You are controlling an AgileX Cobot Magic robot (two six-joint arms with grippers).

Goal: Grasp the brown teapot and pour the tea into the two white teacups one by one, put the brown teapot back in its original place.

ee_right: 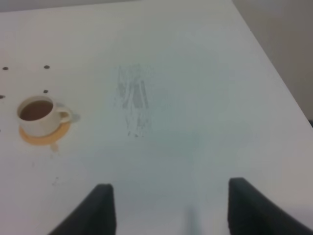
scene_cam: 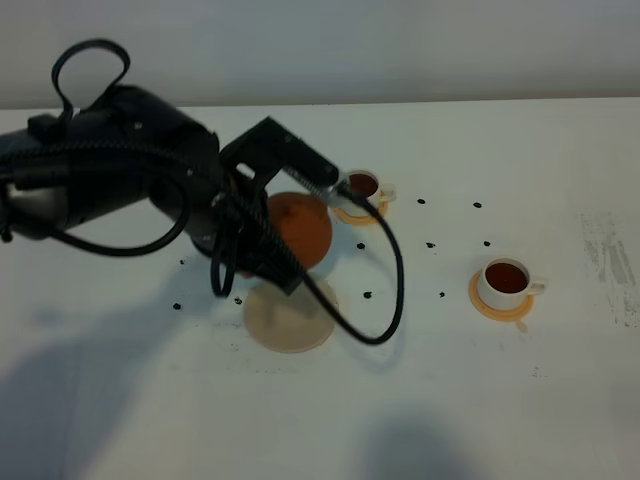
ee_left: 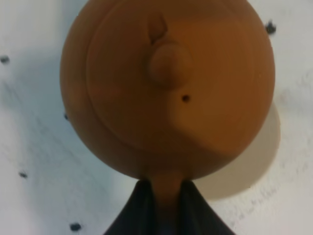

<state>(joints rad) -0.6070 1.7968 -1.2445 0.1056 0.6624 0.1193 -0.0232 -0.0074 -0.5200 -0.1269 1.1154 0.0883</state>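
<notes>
From the high camera I have the left arm reaching across the white worktop (scene_cam: 450, 400), its left hand (scene_cam: 262, 262) in view, holding up the teapot. The brown teapot (scene_cam: 303, 228) shows just past the arm, lifted above the pale round mat (scene_cam: 292, 317), which lies bare on the worktop just in front of it. One white cup (scene_cam: 362, 186) sits on its orange coaster (scene_cam: 350, 213) right behind the teapot, dark tea in it. The other white cup (scene_cam: 507, 281) stands well off to the right on its own coaster (scene_cam: 497, 308), also holding dark tea. Small dark specks dot the worktop between them.

On the left wrist camera the teapot (ee_left: 166, 88) fills the picture, seen from above, lid knob in the middle. The hand's (ee_left: 165, 203) dark fingers (ee_left: 139, 210) are clenched on the teapot's handle (ee_left: 165, 188), and part of the pale mat (ee_left: 266, 147) peeks out beside it.

On the right wrist camera I see the right hand (ee_right: 168, 208) released, fingers (ee_right: 100, 208) spread wide over bare worktop, with one filled cup (ee_right: 38, 115) on its coaster (ee_right: 46, 137) well away.
</notes>
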